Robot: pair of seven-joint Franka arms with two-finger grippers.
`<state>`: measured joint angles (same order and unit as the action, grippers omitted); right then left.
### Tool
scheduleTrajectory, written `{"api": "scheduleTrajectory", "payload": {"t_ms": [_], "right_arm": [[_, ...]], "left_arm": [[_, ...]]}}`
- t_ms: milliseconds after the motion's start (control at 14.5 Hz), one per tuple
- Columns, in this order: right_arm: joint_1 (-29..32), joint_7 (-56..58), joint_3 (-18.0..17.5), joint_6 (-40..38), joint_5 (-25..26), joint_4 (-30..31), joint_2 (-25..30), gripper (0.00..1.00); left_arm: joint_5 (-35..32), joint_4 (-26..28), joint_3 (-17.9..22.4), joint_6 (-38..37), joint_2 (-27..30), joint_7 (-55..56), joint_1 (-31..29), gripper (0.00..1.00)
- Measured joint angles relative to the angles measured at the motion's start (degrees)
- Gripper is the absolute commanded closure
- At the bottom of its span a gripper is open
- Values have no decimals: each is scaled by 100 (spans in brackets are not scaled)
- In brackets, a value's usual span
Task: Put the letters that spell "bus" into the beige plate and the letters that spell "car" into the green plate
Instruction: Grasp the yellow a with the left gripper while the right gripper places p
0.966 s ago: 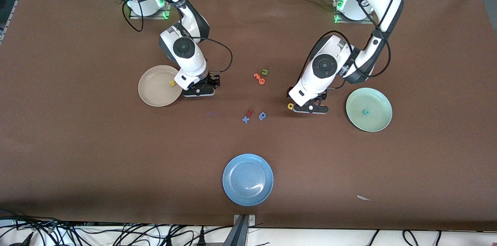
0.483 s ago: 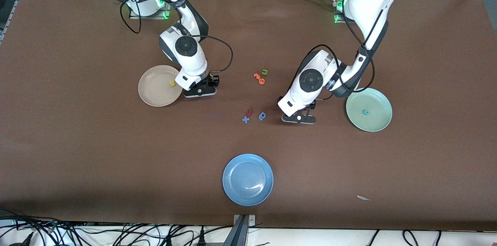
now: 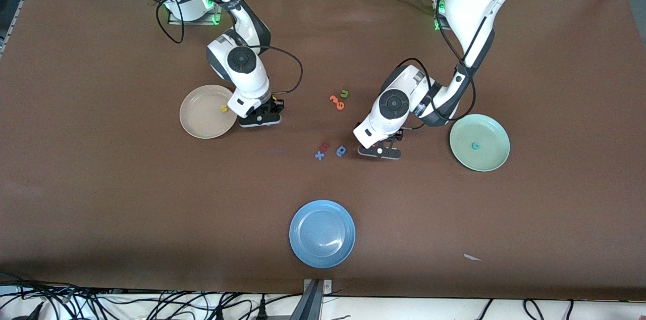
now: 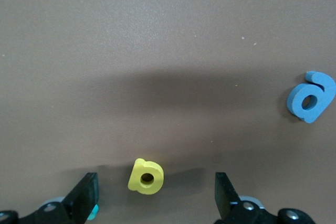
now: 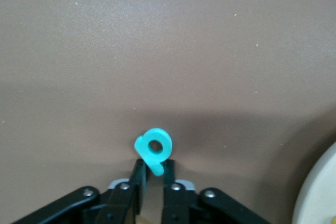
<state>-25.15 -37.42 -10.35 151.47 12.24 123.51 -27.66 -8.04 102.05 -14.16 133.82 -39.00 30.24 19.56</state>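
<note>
Brown cloth covers the table (image 3: 101,183), and tangled cables hang at its near edge. The right gripper (image 5: 152,179) sits low just beside the beige plate (image 3: 202,113), its jaws squeezed shut on the teal b (image 5: 154,148). A yellow s (image 3: 224,108) lies in that plate. The left gripper (image 4: 152,195) hangs low with jaws wide open on both sides of the yellow a (image 4: 146,176), near the blue a-like letter (image 4: 311,97). The green plate (image 3: 487,158) holds one teal letter (image 3: 474,146). The blue plate (image 3: 303,247) sits nearest the front camera.
</note>
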Motion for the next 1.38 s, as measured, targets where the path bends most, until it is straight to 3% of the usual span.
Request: {"api": "scheduleTrajectory", "payload": {"t_ms": [483,759,1172,1379], "right_arm": [[6,8,11,-35,3,-7,24,100],[172,273,47,-730,3,-111,383,100],[955,1600,67,-1748,-184,-63,1178,100],[1575,2395,82,-1830,-249,306,1361,100]], "left_arm": [[0,0,56,-8,-61,-14,-3,30],[0,-49,50,-16,-66,-17,-3,44],[0,-71,44,-25,-63,-17,-1,57],[0,-77,41,-27,-62,-17,-1,65]]}}
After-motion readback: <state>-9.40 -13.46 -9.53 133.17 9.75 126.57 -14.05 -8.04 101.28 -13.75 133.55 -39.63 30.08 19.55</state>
